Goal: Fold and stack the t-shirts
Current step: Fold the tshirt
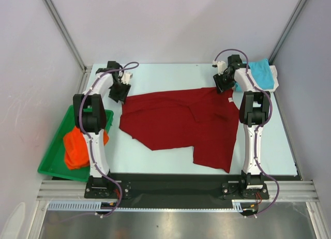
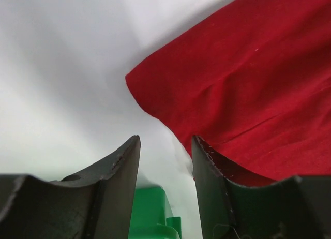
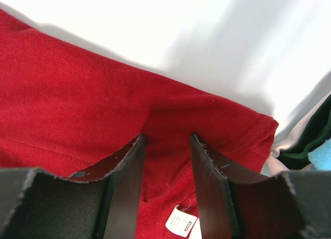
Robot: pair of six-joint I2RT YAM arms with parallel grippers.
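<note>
A large dark red t-shirt [image 1: 181, 122] lies spread, partly folded, on the table's middle. My left gripper [image 1: 119, 92] is open and empty just off the shirt's far left corner; in the left wrist view [image 2: 165, 146] the red cloth [image 2: 248, 89] lies to its right. My right gripper [image 1: 225, 84] is open, hovering over the shirt's far right edge near the collar; the right wrist view [image 3: 166, 143] shows red cloth [image 3: 77, 104] and a white label [image 3: 181, 223] between the fingers. A turquoise t-shirt [image 1: 258, 73] lies at the far right. An orange t-shirt [image 1: 77, 146] lies in the tray.
A green plastic tray [image 1: 57, 140] sits at the left table edge beside the left arm. White enclosure walls stand behind and at both sides. A black strip runs along the near edge by the arm bases.
</note>
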